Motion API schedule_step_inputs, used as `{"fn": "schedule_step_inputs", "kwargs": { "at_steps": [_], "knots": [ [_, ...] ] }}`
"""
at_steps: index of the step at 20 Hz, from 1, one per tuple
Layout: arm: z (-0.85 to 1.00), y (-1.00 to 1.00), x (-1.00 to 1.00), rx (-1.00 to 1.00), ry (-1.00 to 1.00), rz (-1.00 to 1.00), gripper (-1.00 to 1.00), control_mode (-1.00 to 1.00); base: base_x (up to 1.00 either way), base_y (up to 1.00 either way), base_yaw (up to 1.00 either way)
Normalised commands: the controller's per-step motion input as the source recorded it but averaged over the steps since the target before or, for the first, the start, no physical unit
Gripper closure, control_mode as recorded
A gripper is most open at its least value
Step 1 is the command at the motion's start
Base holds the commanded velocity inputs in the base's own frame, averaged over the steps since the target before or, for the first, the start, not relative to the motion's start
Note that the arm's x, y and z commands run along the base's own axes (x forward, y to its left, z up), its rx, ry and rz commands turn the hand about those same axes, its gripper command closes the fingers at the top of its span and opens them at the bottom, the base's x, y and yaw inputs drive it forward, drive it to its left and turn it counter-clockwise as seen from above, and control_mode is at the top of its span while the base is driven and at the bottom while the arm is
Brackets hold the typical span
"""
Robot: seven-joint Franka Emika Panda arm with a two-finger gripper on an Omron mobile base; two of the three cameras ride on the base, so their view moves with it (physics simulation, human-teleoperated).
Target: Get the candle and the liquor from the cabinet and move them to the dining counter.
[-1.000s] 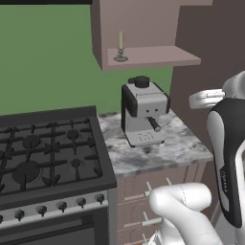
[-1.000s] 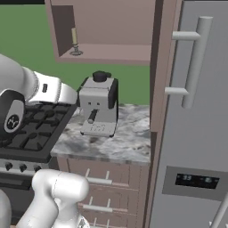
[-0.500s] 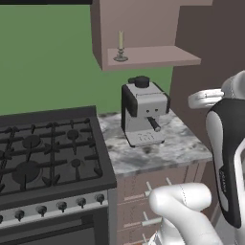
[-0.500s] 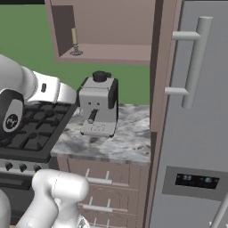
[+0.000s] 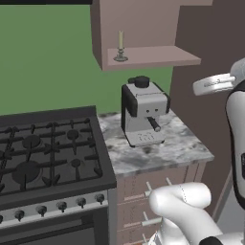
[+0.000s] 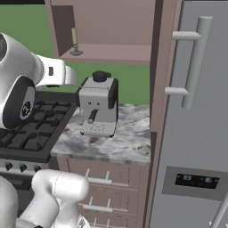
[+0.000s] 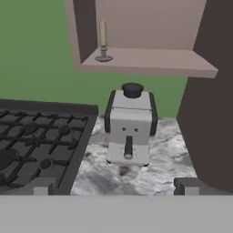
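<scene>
Only the arm has moved since the earlier frames: the base and everything on the bench sit exactly as they did a second ago, but the hand is higher and nearer the shelf, so you are reaching rather than parked. Your biggest worry is the open cabinet (image 5: 143,28), whose door (image 6: 161,67) stands edge-on just right of the opening, where a wide swing of the arm could clip it. Below the shelf, the coffee machine (image 5: 143,117) rises from the marbled bench (image 5: 182,148) close under the cabinet floor, so a low approach risks knocking its top knob. The stove (image 5: 48,158) to the left is out of the line of travel. The candle (image 5: 120,46) stands upright in its small holder near the front left edge of the cabinet shelf; it is thin and top-heavy, and a glancing touch from one finger would likely tip it off the lip onto the bench. The hand (image 7: 113,184) is spread wide and holds nothing, its tips (image 7: 40,185) low in the hand view and well short of the shelf. As for contents, the cabinet shows the candle and otherwise bare shelf; you cannot see the liquor from here, so it may sit behind the door side or deeper in.
</scene>
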Motion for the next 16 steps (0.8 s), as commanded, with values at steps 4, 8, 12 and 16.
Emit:
{"fn": "schedule_step_inputs", "kwargs": {
  "at_steps": [4, 8, 12, 16],
  "knots": [
    [0.28, 0.36, 0.14, 0.00, 0.00, 0.14, -1.00, -1.00, 0.00, 0.00, 0.00],
    [0.19, 0.18, 0.23, 0.00, -0.04, 0.10, -1.00, -1.00, 0.00, 0.00, 0.00],
    [0.09, 0.08, 0.36, 0.00, -0.08, 0.09, -1.00, -1.00, 0.00, 0.00, 0.00],
    [0.05, 0.00, 0.44, 0.00, -0.08, 0.08, -1.00, -1.00, 0.00, 0.00, 0.00]
  ]
}}
